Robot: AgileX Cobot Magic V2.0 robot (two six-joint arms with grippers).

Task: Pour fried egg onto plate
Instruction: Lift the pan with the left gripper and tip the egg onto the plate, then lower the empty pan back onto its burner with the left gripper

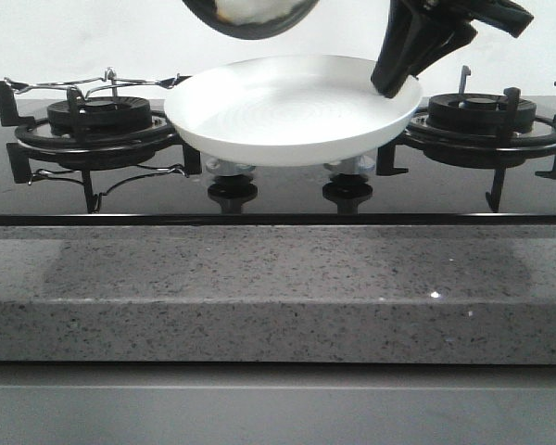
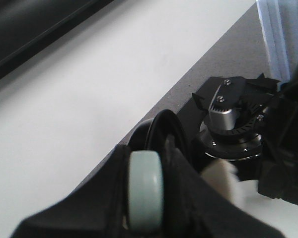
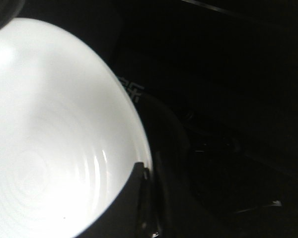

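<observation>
My right gripper [image 1: 395,85] is shut on the right rim of the white plate [image 1: 287,111] and holds it just above the hob, between the two burners. In the right wrist view the plate [image 3: 49,134] is bare, and my dark fingers [image 3: 134,203] clamp its edge. The black pan [image 1: 250,23] hangs tilted above the plate's far left side, cut off by the picture's top. An off-white patch of the fried egg [image 1: 247,8] shows inside it. My left gripper [image 2: 146,198] is shut on the pan's pale green handle [image 2: 145,191]; the egg's white edge [image 2: 221,181] shows beyond it.
Black gas burners with pan supports stand left [image 1: 97,116] and right [image 1: 482,116] of the plate. A bent wire stand [image 1: 102,82] lies on the left one. Two knobs [image 1: 232,190] [image 1: 346,190] sit under the plate. The speckled grey counter edge [image 1: 259,297] runs along the front.
</observation>
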